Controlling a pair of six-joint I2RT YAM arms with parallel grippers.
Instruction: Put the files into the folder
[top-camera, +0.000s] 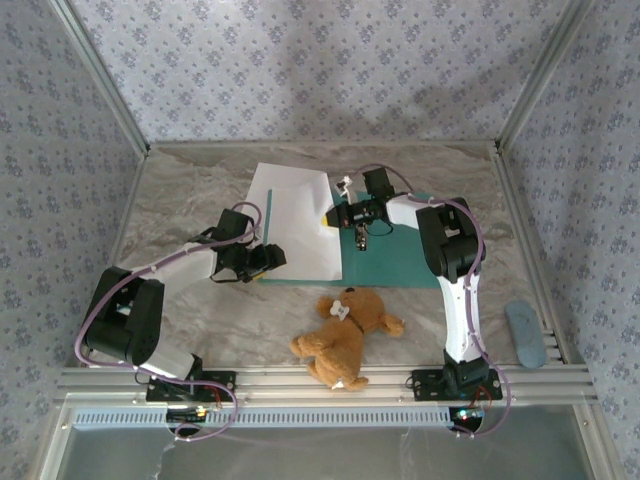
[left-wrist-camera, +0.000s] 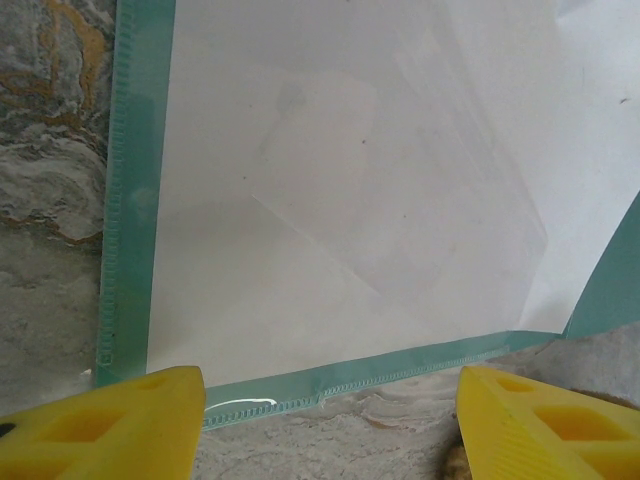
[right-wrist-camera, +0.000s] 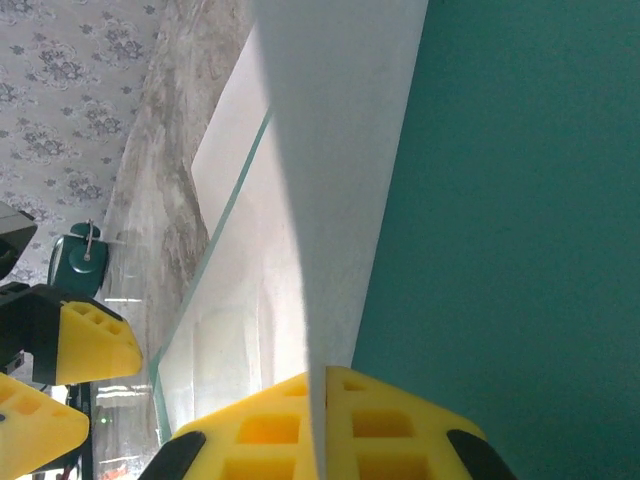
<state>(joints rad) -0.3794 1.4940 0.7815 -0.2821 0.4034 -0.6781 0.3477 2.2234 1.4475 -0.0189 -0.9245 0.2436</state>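
Thin white paper sheet (top-camera: 298, 222), plain and unmarked, lies over the left half of the open teal plastic folder (top-camera: 400, 262). It could crease or slide off if the right gripper (right-wrist-camera: 325, 400), clamped tight on its right edge, tugs sideways. The left gripper (left-wrist-camera: 330, 400) hovers at the folder's near-left corner, jaws spread, holding nothing.
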